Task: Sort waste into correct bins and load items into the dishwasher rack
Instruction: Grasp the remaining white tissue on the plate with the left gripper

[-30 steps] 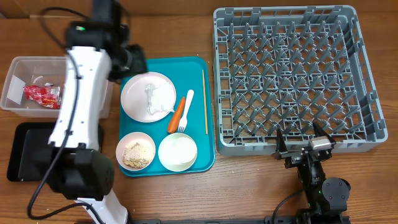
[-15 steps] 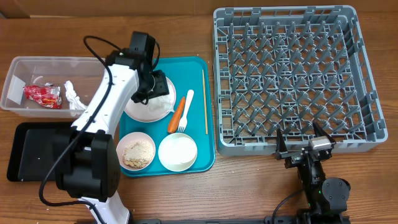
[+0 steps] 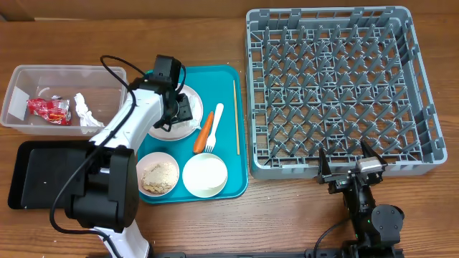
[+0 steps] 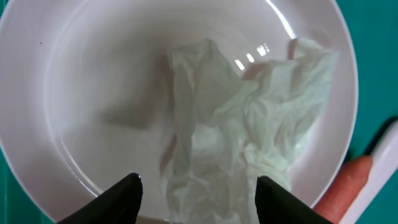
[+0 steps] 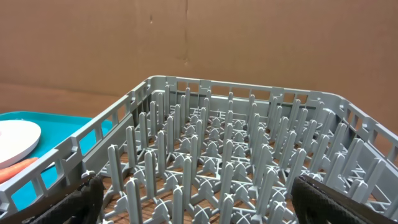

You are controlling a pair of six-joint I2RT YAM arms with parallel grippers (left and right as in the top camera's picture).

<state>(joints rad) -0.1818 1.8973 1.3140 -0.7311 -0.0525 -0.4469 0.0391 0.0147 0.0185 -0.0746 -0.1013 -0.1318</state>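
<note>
Tissue [image 4: 249,143], crumpled white, lies on a round white plate [image 4: 93,81] under the left gripper [image 4: 198,188], jaws parted; the right gripper [image 5: 199,190] stands wide.

A brown wooden table with visible grain [image 3: 272,215] fills the overhead view. In the right wrist view, a flat brown cardboard-like wall [image 5: 280,43] stands behind, evenly lit, with one vertical seam.

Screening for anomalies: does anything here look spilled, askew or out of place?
Nothing spilled or damaged. A crumpled tissue lies on the plate, and a carrot lies loose on the teal tray beside the fork: waste among dishes.
</note>
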